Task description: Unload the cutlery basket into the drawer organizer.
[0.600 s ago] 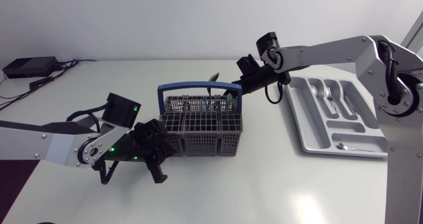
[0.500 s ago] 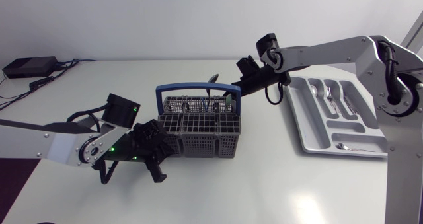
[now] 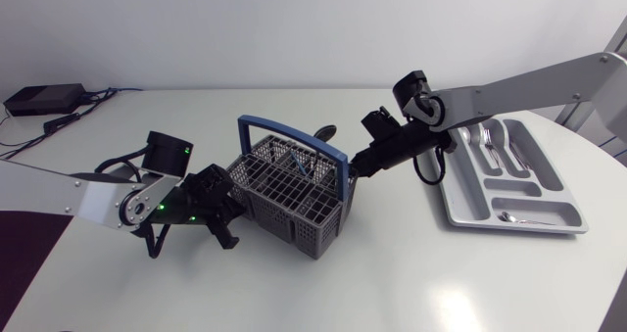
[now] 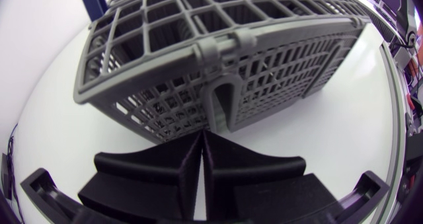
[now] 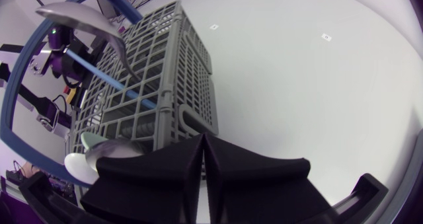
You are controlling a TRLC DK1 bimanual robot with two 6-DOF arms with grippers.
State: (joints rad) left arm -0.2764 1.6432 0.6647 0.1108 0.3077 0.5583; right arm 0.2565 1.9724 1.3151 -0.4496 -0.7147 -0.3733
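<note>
Left end effector (image 4: 201, 141): fingers pressed flat together, nothing between them, tips just ahead of the end wall of the cutlery basket (image 3: 294, 200).

Right end effector (image 5: 203, 145): fingers likewise closed on themselves, at the basket's opposite end. A spoon bowl (image 5: 99, 150) lies just beside one finger; cannot tell if it touches.

Basket sits skewed on the counter (image 3: 441, 273) between both arms, blue handle (image 3: 294, 136) upright. A tall spoon (image 5: 82, 16) stands out of it.

Drawer organizer (image 3: 446, 190) sits apart from the basket, on the right arm's side. It holds forks (image 3: 487, 141) in a far slot and a lone spoon (image 3: 519, 217) in the near cross slot.
</note>
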